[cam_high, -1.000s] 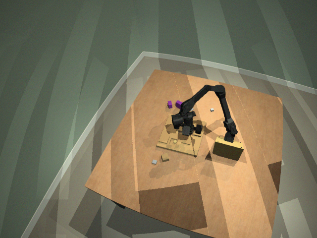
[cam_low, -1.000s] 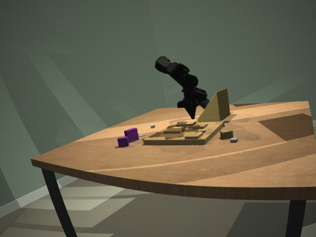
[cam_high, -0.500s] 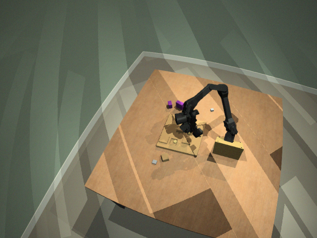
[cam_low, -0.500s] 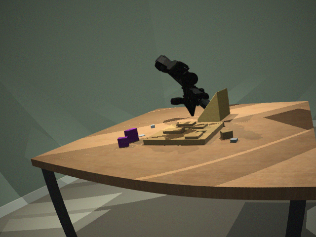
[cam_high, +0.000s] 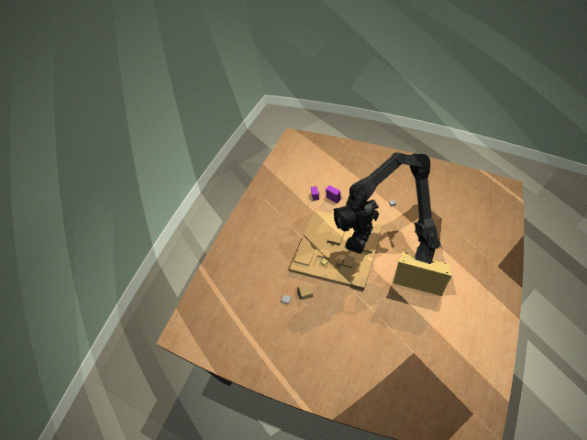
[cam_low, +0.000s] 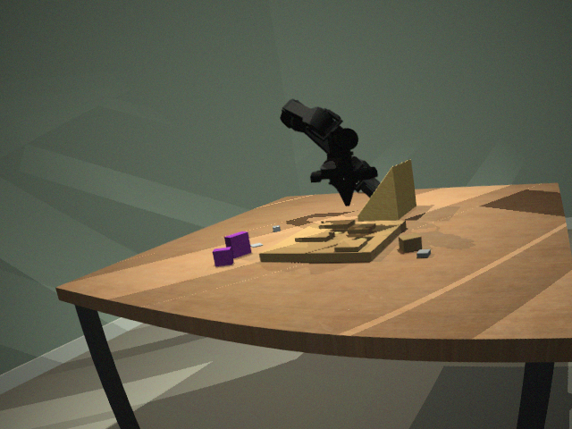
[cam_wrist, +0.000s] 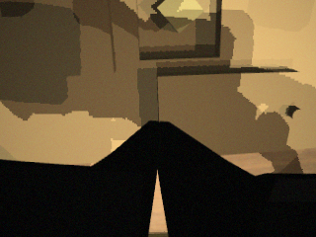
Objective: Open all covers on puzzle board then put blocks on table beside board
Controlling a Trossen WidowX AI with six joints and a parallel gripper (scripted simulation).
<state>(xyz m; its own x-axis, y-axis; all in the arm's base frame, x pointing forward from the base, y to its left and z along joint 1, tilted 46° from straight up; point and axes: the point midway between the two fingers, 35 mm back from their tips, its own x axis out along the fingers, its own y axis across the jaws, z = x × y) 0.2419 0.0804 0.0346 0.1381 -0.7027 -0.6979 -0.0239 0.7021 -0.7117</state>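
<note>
The tan puzzle board point(cam_high: 326, 280) point(cam_low: 314, 257) lies on the table with several raised tan covers. One cover point(cam_high: 303, 257) point(cam_low: 350, 244) is at a corner and another point(cam_low: 314, 237) is beside it; shadows hide how far each is open. In the wrist view, a pale yellow diamond-shaped piece point(cam_wrist: 182, 10) shows inside a dark-edged square outline. A tan block point(cam_high: 305, 291) point(cam_low: 410, 243) rests on the table clear of the board. Two purple blocks point(cam_high: 333, 193) point(cam_low: 238, 244) stand off its opposite side. My gripper point(cam_low: 347, 204) point(cam_wrist: 157, 130) is shut and empty, above the board.
A small grey piece point(cam_high: 285, 299) point(cam_low: 424, 253) lies near the tan block. Another grey piece point(cam_high: 393, 203) point(cam_low: 276, 228) lies beyond the board, and a flat pale piece point(cam_low: 256, 245) is near the purple blocks. The tan wedge-shaped base point(cam_high: 421, 279) point(cam_low: 392, 198) stands beside the board.
</note>
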